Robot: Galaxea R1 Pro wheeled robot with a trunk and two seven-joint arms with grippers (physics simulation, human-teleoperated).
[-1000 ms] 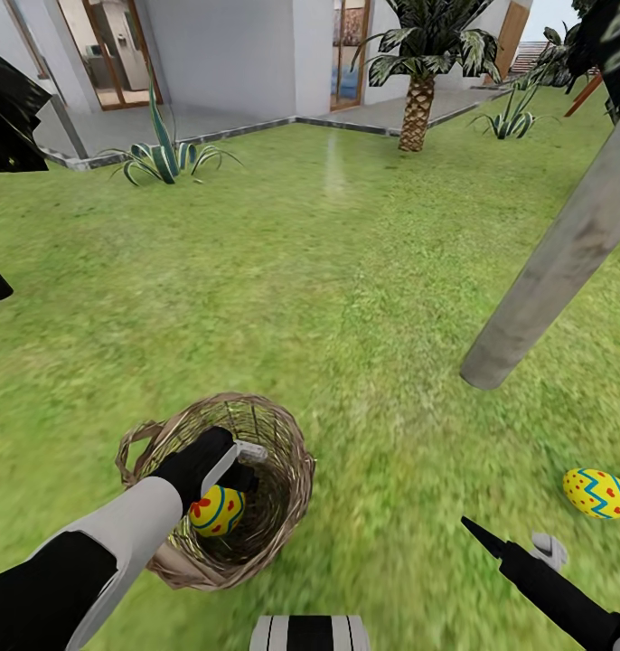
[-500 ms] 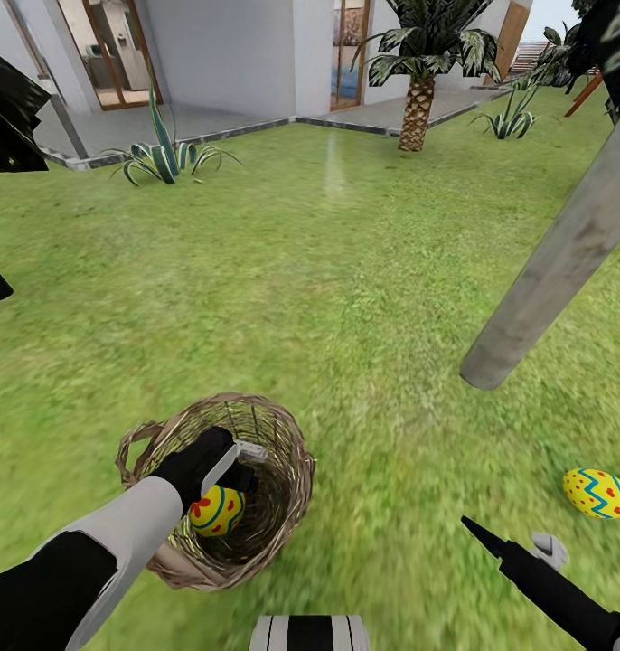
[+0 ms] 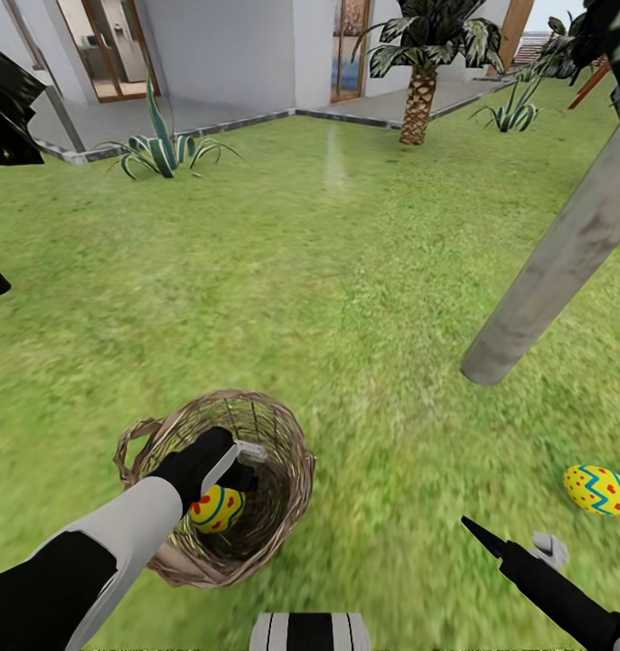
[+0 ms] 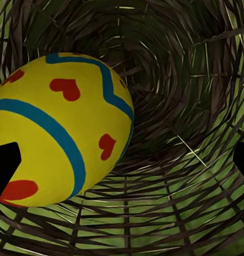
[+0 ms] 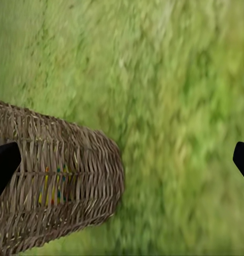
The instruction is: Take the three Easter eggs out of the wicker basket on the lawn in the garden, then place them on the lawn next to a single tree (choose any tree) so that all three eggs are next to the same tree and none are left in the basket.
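**Left arm down in the basket, one egg on the grass by the trunk**

Well, starting at my left: the left gripper [image 3: 242, 466] is inside the wicker basket [image 3: 287, 452], and a yellow Easter egg [image 3: 215, 508] with blue bands and red hearts sits just below the fingers. In the left wrist view that egg [image 4: 57, 130] crowds one dark fingertip [image 4: 5, 166], while the other tip sits far across the weave, so the fingers are spread wide with nothing pinched. I judge the grasp off-centre; closing now could squeeze the egg sideways against the basket wall or tip the basket.

Farther right, the pale grey tree trunk [image 3: 549, 262] leans out of the lawn [image 3: 346, 271], and a second egg [image 3: 599, 489] lies on grass near its base. Just short of that egg hangs my right gripper [image 3: 527, 545], its fingers parted and empty.
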